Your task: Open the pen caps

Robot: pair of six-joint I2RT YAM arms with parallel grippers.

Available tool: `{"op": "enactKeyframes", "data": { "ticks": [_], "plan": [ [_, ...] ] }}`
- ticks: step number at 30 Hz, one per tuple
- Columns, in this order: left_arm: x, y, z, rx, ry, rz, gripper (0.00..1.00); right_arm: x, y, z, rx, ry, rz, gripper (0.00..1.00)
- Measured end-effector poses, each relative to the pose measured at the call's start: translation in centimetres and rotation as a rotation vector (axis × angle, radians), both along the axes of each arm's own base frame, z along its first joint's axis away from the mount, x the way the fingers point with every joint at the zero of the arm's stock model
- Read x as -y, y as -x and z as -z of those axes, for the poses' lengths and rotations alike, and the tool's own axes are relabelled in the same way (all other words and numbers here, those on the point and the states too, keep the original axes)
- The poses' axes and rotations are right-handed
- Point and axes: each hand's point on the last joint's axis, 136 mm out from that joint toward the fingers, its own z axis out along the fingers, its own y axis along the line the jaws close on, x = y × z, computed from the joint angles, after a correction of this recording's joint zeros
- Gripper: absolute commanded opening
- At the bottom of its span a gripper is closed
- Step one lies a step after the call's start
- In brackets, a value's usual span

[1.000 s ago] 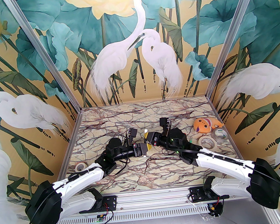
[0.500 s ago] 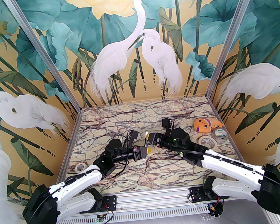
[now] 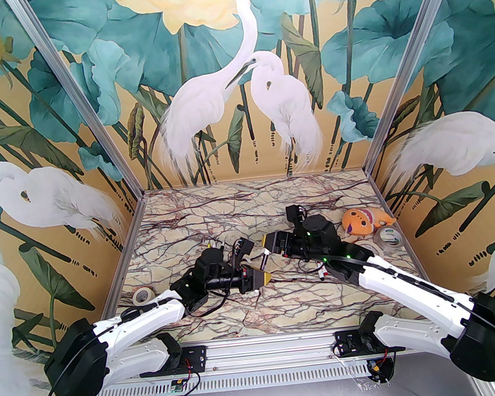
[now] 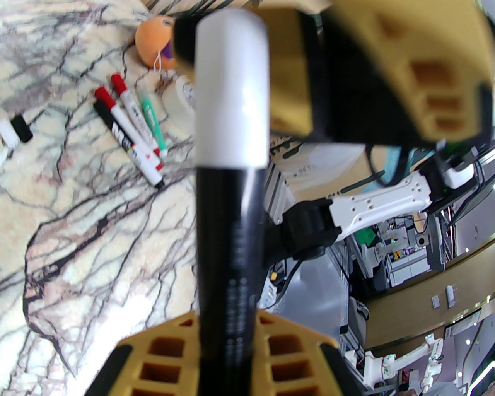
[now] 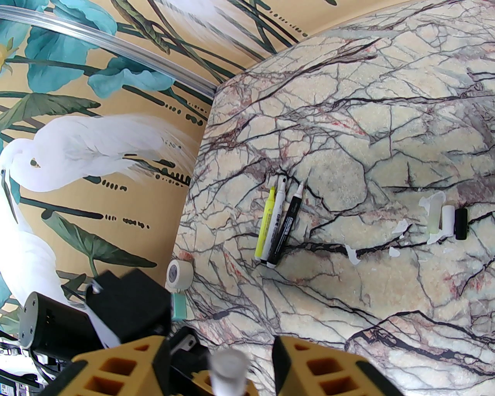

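Note:
My left gripper (image 4: 228, 340) (image 3: 263, 277) is shut on a black-barrelled pen (image 4: 228, 239) whose white pen cap (image 4: 232, 89) points at the right gripper (image 3: 265, 254). In the right wrist view, the right gripper (image 5: 220, 344) is open, its yellow fingers (image 5: 321, 367) standing either side of the cap's end (image 5: 228, 367) with gaps on both sides. Three loose pen caps (image 5: 448, 220), one pale, one white and one black, lie in a row on the marble. Beside them lie three uncapped pens (image 5: 278, 224). Several capped markers (image 4: 127, 116) with red, black and green caps lie together.
An orange fish toy (image 3: 360, 221) and two tape rolls (image 3: 388, 236) sit at the table's right edge. Another tape roll (image 3: 142, 295) lies at the left edge. White paper scraps (image 5: 400, 228) dot the marble near the loose caps. Patterned walls close in three sides.
The right gripper was shut a second ago and now stands open around the cap. The left gripper has shifted a little toward the near edge, carrying the pen.

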Motion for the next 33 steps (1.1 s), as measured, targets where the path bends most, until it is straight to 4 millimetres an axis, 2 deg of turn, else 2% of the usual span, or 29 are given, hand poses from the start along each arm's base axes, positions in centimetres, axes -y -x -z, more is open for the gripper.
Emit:
{"op": "enactKeyframes", "data": {
  "ticks": [8, 11, 24, 28, 33],
  "plan": [
    [0.0, 0.0, 0.0, 0.001, 0.001, 0.001, 0.11, -0.4, 0.1, 1.8, -0.049, 0.036, -0.028, 0.39],
    [0.1, 0.0, -0.2, 0.004, 0.005, 0.001, 0.11, -0.4, 0.1, 1.9, -0.048, 0.039, -0.032, 0.34],
    [0.4, -0.3, 0.0, -0.009, 0.009, -0.003, 0.11, -0.8, 0.2, 2.4, -0.058, 0.046, -0.049, 0.28],
    [0.4, -0.4, -0.1, -0.01, 0.014, -0.004, 0.11, -0.9, 0.2, 2.6, -0.06, 0.048, -0.053, 0.22],
    [0.4, -0.4, -0.1, -0.014, 0.016, -0.007, 0.11, -0.8, 0.1, 2.6, -0.053, 0.054, -0.049, 0.18]
  ]
}}
